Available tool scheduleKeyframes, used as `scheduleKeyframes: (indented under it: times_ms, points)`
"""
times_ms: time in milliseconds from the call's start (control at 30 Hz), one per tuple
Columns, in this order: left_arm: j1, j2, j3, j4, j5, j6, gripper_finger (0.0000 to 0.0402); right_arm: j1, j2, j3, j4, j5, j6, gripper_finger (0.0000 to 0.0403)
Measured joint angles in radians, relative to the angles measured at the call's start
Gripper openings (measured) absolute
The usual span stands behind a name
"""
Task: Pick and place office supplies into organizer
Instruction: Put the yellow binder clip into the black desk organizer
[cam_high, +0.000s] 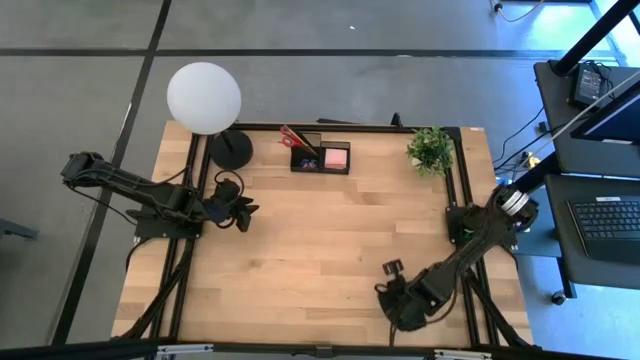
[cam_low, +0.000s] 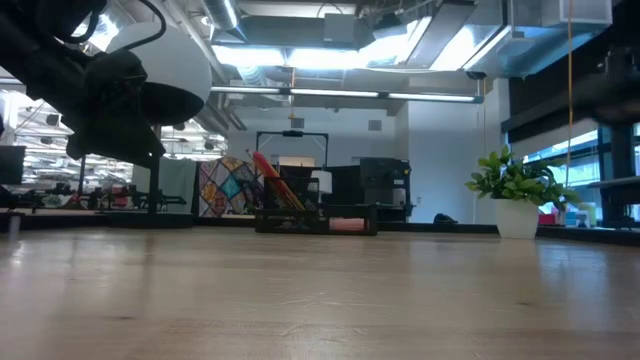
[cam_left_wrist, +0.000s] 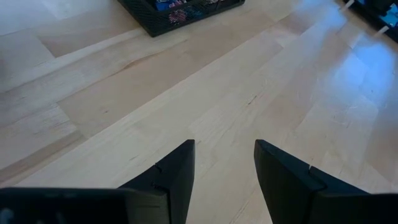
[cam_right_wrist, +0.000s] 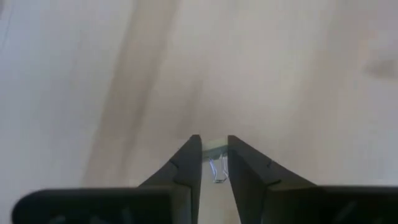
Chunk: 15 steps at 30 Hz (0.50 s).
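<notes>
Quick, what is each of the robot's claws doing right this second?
Left gripper: open, holding nothing, hovering over bare table.
Right gripper: jaws nearly together around a small clip; whether it is firmly gripped cannot be told.

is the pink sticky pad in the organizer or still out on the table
In. The pink sticky pad lies inside the organizer's right-hand compartment in the high view, beside the red scissors.

Organizer far across table
</notes>
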Motion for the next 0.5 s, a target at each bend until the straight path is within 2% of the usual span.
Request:
scheduleKeyframes:
  times_ms: [167,333,500]
  points:
    - [0.000,0.000,0.000,0.000,0.000,0.000,0.0159,-0.118,-0.090,0.012,-0.001,0.107,-0.038,0.0068]
    - [0.000,0.000,0.000,0.000,0.000,0.053,0.0159,-0.276,-0.111,0.064,0.103,0.224,-0.096,0.0068]
    - [0.000,0.000,0.000,0.001,-0.006,0.094,0.0159,-0.453,-0.108,0.091,0.403,0.285,-0.168,0.0068]
